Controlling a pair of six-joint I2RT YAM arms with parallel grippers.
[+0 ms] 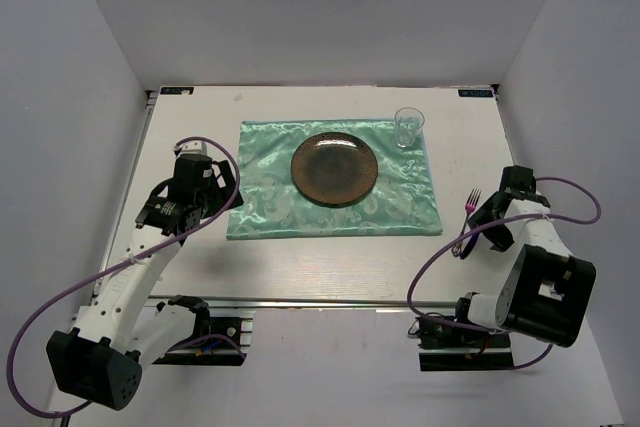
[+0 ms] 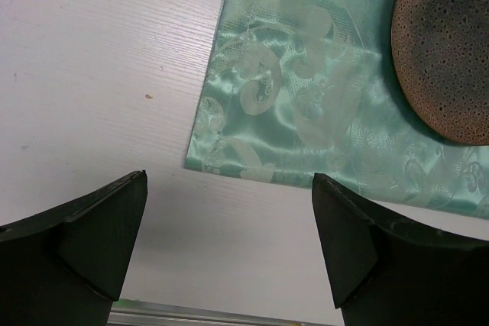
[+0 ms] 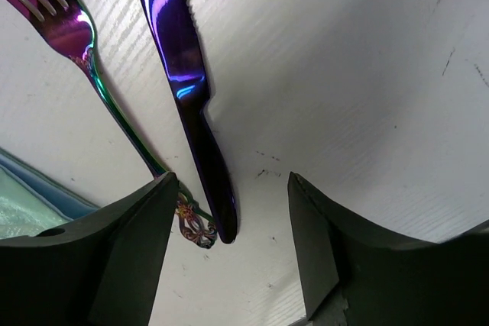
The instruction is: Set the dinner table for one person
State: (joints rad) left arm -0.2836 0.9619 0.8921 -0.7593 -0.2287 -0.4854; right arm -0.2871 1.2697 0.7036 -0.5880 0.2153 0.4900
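Mint mat [image 1: 265,197] seems floral; plate [image 1: 334,168] is speckled brown.

Plain pale grey walls [image 1: 330,7] rising before me at the far edge, more along both sides of my white table [image 1: 330,267], soft even light, faint shadows

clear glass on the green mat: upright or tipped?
Upright. The clear drinking glass stands rim-up at the far right corner of the shiny mint-green cloth mat.
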